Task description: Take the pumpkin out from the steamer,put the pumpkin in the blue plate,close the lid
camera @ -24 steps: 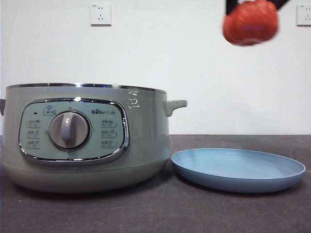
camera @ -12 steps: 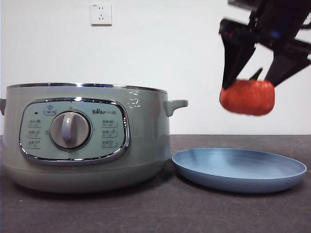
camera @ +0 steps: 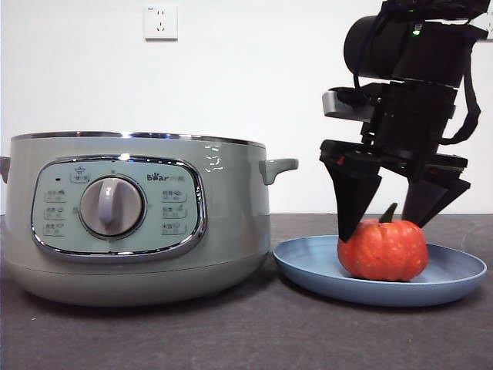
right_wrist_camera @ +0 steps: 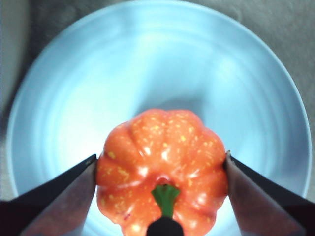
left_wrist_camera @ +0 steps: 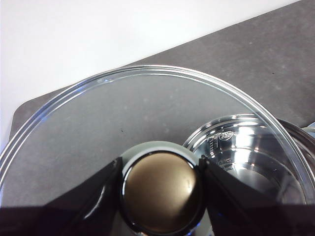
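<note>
The orange pumpkin [camera: 383, 250] sits in the blue plate [camera: 308, 270], right of the sage-green steamer [camera: 139, 216]. My right gripper [camera: 383, 231] reaches down over it with one jaw against each side. The right wrist view shows the jaws touching the pumpkin [right_wrist_camera: 162, 137] over the plate [right_wrist_camera: 147, 59], so my right gripper [right_wrist_camera: 160, 158] is shut on it. My left gripper [left_wrist_camera: 161, 162] is shut on the knob [left_wrist_camera: 161, 196] of the glass lid [left_wrist_camera: 123, 113] and holds it up beside the open steamer [left_wrist_camera: 246, 152]. The lid and left arm are out of the front view.
The steamer stands open with its chrome rim bare, its handle [camera: 279, 166] close to the right arm. A dark grey table [camera: 246, 331] runs in front of a white wall with sockets [camera: 160, 21].
My right gripper has come down with the pumpkin from high at the top right to the blue plate, where the pumpkin now rests.
</note>
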Controlling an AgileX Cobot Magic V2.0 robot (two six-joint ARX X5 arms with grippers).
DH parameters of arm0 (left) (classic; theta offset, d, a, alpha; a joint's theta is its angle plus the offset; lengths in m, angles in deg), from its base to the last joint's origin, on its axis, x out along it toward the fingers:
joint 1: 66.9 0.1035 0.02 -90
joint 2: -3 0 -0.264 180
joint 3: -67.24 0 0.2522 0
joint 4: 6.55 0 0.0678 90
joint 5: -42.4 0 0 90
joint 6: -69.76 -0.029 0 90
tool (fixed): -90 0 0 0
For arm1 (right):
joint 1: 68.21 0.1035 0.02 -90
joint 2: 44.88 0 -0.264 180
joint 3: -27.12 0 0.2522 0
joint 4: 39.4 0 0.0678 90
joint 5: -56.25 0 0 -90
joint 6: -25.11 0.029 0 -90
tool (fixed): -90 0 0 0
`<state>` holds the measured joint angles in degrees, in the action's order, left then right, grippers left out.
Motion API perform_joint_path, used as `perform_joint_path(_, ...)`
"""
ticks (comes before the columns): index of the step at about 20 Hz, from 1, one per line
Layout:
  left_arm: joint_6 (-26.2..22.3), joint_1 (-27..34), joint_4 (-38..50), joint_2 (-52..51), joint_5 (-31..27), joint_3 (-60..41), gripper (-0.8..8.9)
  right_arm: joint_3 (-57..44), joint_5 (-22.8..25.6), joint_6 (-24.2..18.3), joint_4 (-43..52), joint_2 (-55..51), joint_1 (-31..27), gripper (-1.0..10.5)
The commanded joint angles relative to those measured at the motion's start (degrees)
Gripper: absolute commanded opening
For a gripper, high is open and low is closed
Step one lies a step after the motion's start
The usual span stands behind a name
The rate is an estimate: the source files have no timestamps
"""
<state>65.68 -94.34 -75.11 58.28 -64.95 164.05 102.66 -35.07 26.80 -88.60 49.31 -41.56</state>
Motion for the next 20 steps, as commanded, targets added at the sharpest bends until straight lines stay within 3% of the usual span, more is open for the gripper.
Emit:
perform_joint_path(1, -0.68, -0.09, 2.43, -0.57, -0.24, 0.61, -0.08, -0.44, 0.28, -0.31, 0.26, 0.42, 0.83, 3.5)
perform_joint_path(3, -0.68, -0.09, 2.38, -0.57, -0.24, 0.61, -0.08, -0.44, 0.52, -0.09, -0.09, 0.42, 0.85, 5.4)
perform_joint_path(4, -0.68, -0.09, 2.29, -0.57, -0.22, 0.61, -0.08, -0.44, 1.38, -0.09, -0.15, 0.42, 0.85, 5.7)
perform_joint_path(11, -0.68, -0.09, 1.11, -0.57, -0.15, 0.61, -0.08, -0.31, 1.70, 0.44, 0.39, -4.94, 0.79, 5.7)
perform_joint_path(16, -0.68, -0.13, 1.46, -0.15, 5.88, 0.59, -0.08, -0.31, 1.73, 1.81, 0.74, -18.03, 0.79, 5.6)
perform_joint_path(20, -0.72, -0.35, 2.10, 2.58, 6.47, 0.57, -0.08, -0.31, 2.08, 1.95, 1.16, -27.61, 0.74, 5.6)
